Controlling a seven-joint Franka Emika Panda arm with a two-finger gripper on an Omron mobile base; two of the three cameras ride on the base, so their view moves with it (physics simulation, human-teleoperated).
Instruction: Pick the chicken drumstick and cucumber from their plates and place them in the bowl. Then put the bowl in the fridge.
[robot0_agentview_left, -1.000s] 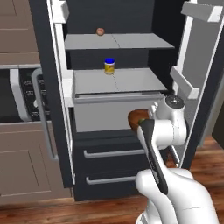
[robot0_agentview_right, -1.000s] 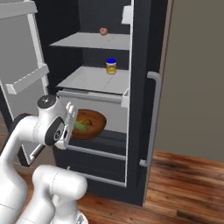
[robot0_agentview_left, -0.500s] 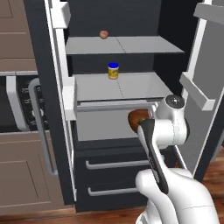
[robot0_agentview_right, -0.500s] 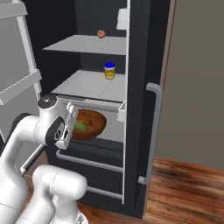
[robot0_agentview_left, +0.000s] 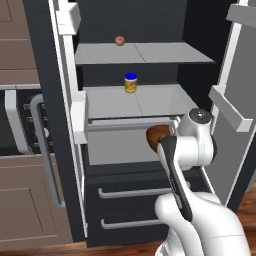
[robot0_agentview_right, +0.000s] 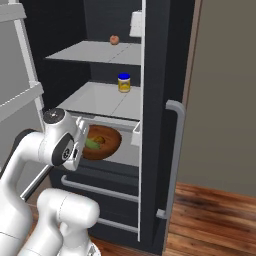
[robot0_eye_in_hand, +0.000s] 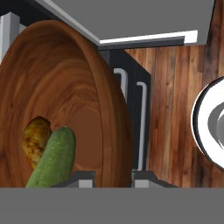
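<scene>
You see a white arm (robot0_agentview_left: 200, 215) with smooth, rounded links; the joint cap (robot0_agentview_left: 200, 115) on top is a dark grey disc with a small white mark at its centre; a dark band (robot0_agentview_left: 172, 170) runs along one link; another joint face (robot0_agentview_right: 62, 151) is a dark grey ring.

Arm bent forward at mid height; pincer (robot0_eye_in_hand: 113, 176) clamped, fingertips straddling rim.

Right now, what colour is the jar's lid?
Blue, on the yellow jar; clearest in the left base view.
</scene>
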